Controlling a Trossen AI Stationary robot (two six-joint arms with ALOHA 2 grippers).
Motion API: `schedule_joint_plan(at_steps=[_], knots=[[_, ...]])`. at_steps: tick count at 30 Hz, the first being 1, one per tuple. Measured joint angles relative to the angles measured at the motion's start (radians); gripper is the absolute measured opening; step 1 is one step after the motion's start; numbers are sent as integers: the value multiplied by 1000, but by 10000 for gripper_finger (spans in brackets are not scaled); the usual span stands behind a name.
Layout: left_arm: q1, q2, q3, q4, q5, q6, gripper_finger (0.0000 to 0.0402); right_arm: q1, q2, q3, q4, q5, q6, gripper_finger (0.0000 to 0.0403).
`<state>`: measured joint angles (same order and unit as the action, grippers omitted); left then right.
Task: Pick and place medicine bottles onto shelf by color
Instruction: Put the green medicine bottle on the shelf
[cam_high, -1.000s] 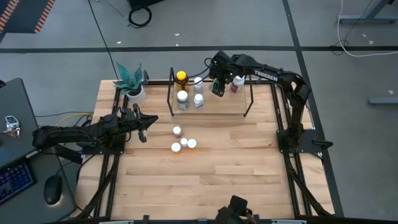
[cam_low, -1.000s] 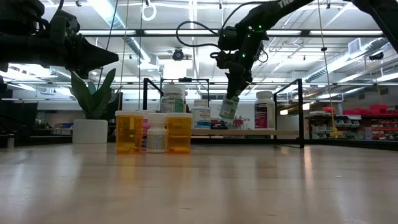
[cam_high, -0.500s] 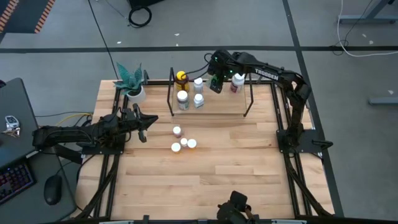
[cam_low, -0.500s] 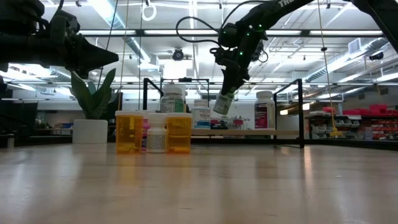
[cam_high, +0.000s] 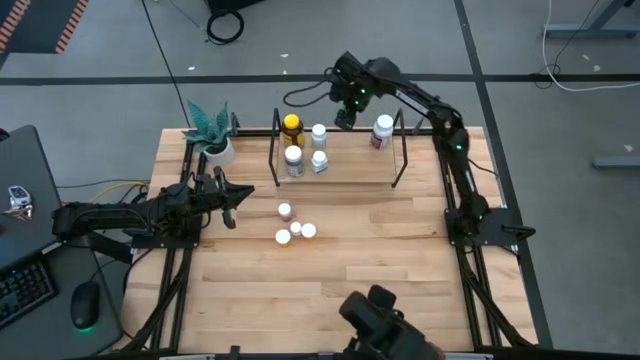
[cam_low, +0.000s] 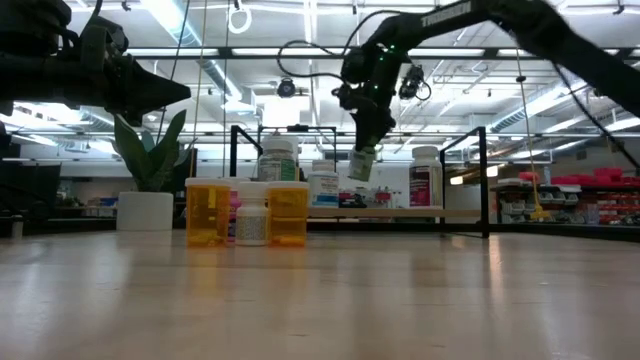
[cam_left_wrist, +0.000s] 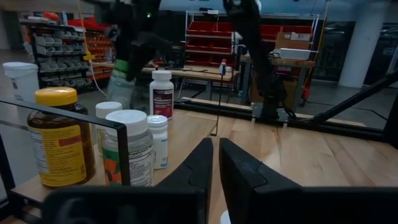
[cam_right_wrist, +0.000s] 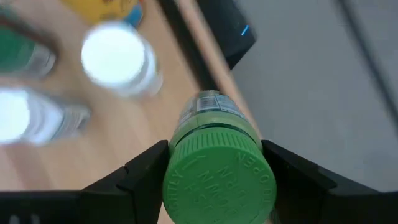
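My right gripper (cam_high: 346, 112) hangs above the far side of the shelf (cam_high: 350, 172), shut on a green-capped medicine bottle (cam_low: 362, 165). On the shelf stand a yellow-capped amber bottle (cam_high: 291, 127), three white-capped bottles (cam_high: 319, 160) and a white bottle with a dark red label (cam_high: 382, 130). Several more bottles (cam_high: 296, 229) stand on their bases on the table in front of the shelf. My left gripper (cam_high: 231, 206) waits shut and level at the table's left, touching nothing. My right gripper pinches the bottle's green cap (cam_right_wrist: 217, 177) between its two fingers (cam_right_wrist: 144, 171), one on either side of the cap. The fingers come from above, slanting steeply down. The bottle hangs below them, slightly tilted, lifted clear of the shelf and of the bottles on it.
A green plant in a white pot (cam_high: 215, 143) stands at the table's far left corner, beside the shelf's black uprights (cam_high: 275, 145). In the low view two amber bottles (cam_low: 208, 212) and a small white one (cam_low: 251, 222) stand before the shelf. Bare wood stretches along the near half.
My right gripper has carried the green-capped bottle toward the table's far edge and a little upward, from over the shelf's middle to over its far side. The arm has stretched out and the bottle stays in the hold.
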<state>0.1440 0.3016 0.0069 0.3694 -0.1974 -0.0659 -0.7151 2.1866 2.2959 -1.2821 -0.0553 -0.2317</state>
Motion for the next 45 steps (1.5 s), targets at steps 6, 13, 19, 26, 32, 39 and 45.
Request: schedule_joint_plan(at_steps=[6, 13, 19, 26, 32, 39, 45], knots=[[0, 0, 0, 0, 0, 0, 40, 23, 77, 32, -131, -18, -30, 245], [0, 0, 0, 0, 0, 0, 32, 50, 108, 31, -139, -20, -48, 245], [0, 0, 0, 0, 0, 0, 33, 65, 113, 31, -113, -19, -56, 245], [0, 1, 0, 0, 0, 0, 40, 80, 120, 28, -89, -17, -60, 245], [0, 1, 0, 0, 0, 0, 34, 85, 120, 19, -77, -22, -64, 245], [0, 1, 0, 0, 0, 0, 32, 95, 120, 19, -80, -25, -67, 270], [0, 1, 0, 0, 0, 0, 40, 94, 120, 19, -80, -17, -60, 304]])
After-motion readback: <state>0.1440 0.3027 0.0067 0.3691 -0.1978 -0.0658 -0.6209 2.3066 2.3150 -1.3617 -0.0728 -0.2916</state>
